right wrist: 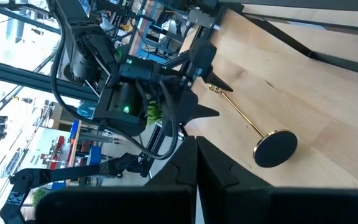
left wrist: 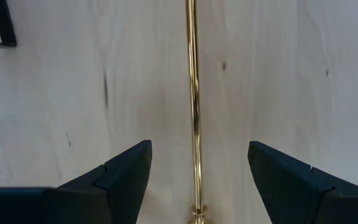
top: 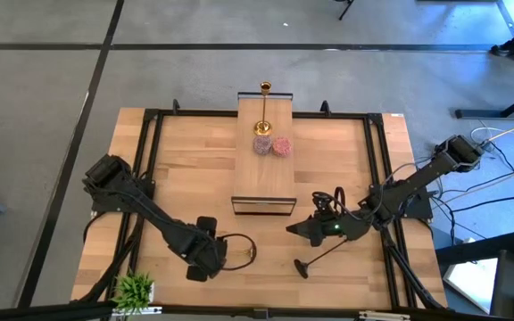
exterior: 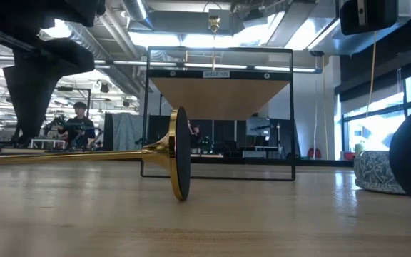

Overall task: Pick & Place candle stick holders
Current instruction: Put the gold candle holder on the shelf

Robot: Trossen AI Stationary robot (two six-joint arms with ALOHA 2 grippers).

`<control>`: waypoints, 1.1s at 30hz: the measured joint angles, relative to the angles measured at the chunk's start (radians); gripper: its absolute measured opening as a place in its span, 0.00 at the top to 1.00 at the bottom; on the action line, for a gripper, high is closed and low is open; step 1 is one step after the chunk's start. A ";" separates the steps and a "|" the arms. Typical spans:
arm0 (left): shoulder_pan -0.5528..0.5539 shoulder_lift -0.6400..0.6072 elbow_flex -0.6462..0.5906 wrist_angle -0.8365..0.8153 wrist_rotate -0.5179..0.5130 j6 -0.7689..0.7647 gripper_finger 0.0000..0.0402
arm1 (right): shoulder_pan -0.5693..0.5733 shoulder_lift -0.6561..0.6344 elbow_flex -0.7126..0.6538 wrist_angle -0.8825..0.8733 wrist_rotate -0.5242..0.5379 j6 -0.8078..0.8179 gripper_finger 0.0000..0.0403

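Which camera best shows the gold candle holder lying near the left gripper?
Right wrist view: the gold candle holder shows whole, stem to base. Low view: base edge-on; left wrist: only stem inside the left gripper; high view: barely a glint.

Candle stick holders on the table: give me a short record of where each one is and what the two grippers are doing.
gold holder lying: on the table, stem between the left fingers, ungripped
gold holder upright: on the plank's far end
sparkly cups: two on the plank
black holder: lying by the right gripper
left gripper: open
right gripper: shut, empty
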State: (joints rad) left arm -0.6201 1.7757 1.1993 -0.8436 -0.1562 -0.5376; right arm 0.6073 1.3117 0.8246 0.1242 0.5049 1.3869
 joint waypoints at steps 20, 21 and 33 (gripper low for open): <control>-0.012 0.006 -0.115 0.113 0.074 -0.114 0.60 | -0.001 0.000 0.000 0.018 0.016 -0.108 0.85; -0.011 0.006 -0.115 0.112 0.084 -0.120 0.65 | -0.003 0.000 0.000 0.026 0.016 -0.127 0.84; -0.011 -0.084 -0.116 0.142 0.256 -0.135 0.98 | -0.012 0.000 0.000 0.085 -0.008 -0.278 0.73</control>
State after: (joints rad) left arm -0.6313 1.6915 1.0836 -0.7015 0.0997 -0.6729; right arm 0.5957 1.3117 0.8246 0.2096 0.4969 1.1091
